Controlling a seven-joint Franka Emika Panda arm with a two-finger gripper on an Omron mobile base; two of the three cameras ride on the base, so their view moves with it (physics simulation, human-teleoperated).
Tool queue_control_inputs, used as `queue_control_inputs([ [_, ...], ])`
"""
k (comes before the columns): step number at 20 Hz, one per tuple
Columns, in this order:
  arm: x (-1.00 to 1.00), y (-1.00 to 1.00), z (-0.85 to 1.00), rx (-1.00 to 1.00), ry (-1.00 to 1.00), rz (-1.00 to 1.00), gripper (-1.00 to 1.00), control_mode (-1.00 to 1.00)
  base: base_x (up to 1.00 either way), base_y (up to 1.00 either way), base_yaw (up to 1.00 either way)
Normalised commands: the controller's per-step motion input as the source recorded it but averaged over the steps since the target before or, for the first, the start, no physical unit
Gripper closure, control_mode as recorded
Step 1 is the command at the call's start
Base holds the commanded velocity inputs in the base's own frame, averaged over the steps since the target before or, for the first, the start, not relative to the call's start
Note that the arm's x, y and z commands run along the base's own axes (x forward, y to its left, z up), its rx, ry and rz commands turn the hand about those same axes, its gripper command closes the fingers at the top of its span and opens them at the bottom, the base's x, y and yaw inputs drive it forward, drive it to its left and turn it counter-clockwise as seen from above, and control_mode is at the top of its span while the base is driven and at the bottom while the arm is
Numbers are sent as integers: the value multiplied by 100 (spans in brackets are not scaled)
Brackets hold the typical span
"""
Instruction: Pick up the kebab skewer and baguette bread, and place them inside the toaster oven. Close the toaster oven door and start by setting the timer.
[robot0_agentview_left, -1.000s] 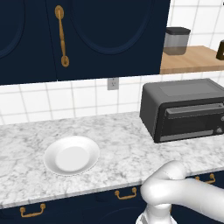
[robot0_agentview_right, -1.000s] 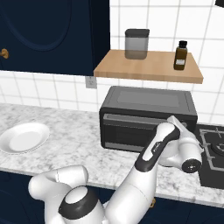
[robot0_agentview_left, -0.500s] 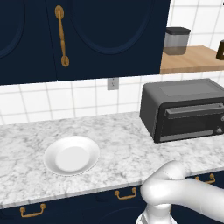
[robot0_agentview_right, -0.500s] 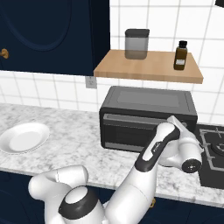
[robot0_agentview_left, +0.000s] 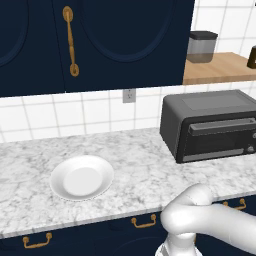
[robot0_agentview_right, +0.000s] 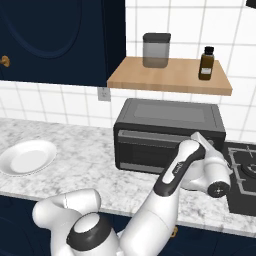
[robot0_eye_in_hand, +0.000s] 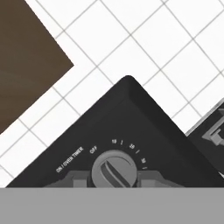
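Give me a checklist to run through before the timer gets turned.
1. Door of the oven shut: ok.
2. Plate bare, no food left on it: ok.
3. Skewer and bread inside the oven: cannot tell, the glass is dark.
4. Hand lined up on the knob: ok, knob centred between the fingers.
5. Fingers against both sides of the knob: ok.
6. Knob at OFF: cannot tell, its pointer is unclear.
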Motion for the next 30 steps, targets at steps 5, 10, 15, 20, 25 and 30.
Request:
queue_control_inputs([
  [5, -13, -12, -5, 16, -3, -2, 100, -100, 0, 0, 0],
  [10, -3, -7, 0, 23, -5, 0, 100, -100, 0, 0, 0],
  [15, 0, -5, 0, 24, -3, 0, 100, -100, 0, 0, 0],
  [20, 0, -1, 0, 25, -3, 0, 100, -100, 0, 0, 0],
  [25, 0, 0, -1, 24, -6, 0, 100, -100, 0, 0, 0],
  [30, 0, 0, -1, 24, -9, 0, 100, -100, 0, 0, 0],
])
